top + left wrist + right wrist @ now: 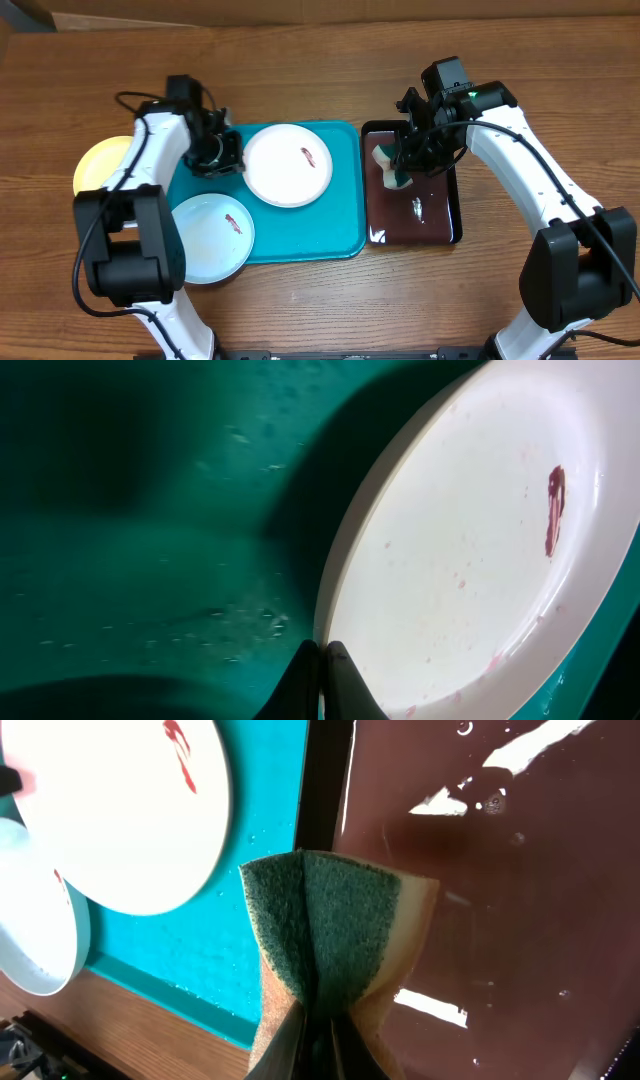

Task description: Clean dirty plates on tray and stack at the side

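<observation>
The turquoise tray (340, 235) lies mid-table. On it is a white plate (288, 175) with a red smear, also in the left wrist view (470, 540) and the right wrist view (120, 820). A light blue plate (205, 245) with a red smear overhangs the tray's front left corner. The yellow-green rimmed plate (95, 165) lies on the table left of the tray. My left gripper (222, 152) (322, 650) is shut on the white plate's left rim. My right gripper (395, 170) (315, 1020) is shut on a green and yellow sponge (330, 920) above the black tray.
The glossy black tray (440, 215) sits right of the turquoise tray, touching it, with wet glints on its surface (500, 870). Bare wooden table surrounds both trays. A cardboard edge runs along the far side.
</observation>
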You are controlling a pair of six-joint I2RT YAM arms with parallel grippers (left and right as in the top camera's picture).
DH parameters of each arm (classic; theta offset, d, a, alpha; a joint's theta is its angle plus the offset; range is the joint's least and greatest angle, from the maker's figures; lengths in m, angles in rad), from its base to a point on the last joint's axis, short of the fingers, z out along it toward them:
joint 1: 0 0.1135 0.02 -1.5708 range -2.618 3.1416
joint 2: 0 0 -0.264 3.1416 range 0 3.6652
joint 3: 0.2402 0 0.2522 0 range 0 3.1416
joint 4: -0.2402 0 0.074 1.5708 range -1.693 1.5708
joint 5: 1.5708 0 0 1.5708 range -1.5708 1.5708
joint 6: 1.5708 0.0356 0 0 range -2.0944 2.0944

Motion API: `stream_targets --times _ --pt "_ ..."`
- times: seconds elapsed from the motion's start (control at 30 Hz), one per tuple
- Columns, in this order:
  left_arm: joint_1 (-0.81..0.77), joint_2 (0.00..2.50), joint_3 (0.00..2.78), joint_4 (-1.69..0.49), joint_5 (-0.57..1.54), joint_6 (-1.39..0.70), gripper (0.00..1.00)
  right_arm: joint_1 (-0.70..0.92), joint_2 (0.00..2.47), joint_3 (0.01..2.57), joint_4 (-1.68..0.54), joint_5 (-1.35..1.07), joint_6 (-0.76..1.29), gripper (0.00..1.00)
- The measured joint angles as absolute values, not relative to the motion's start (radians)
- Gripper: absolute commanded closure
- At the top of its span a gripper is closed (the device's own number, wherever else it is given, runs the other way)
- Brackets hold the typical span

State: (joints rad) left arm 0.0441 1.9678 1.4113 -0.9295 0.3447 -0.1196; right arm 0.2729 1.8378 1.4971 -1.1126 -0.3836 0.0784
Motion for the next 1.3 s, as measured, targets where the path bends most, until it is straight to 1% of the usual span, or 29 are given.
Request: stream_targets --times 0.33,0.7,0.93,1.07,1.3 --pt "-0.053 1.968 1.411 -0.956 0.319 -0.136 0.96 0.273 1.838 1.497 -1.085 -0.340 0.078 0.96" --pt "-0.060 1.968 1.411 -0.986 0.268 -0.158 0.96 0.302 1.838 1.600 -1.078 -0.324 0.079 0.96" --pt "-0.093 1.968 1.399 -0.984 0.214 -0.189 0.96 0.443 1.838 1.601 -1.024 -0.172 0.093 0.96" --pt "-0.093 1.968 1.378 -0.970 0.171 -0.215 0.96 0.537 1.838 1.601 -0.996 -0.059 0.102 0.96" --pt "-0.094 1.968 1.367 -0.965 0.144 -0.234 0.96 0.657 1.842 1.601 -0.928 0.110 0.123 0.96"
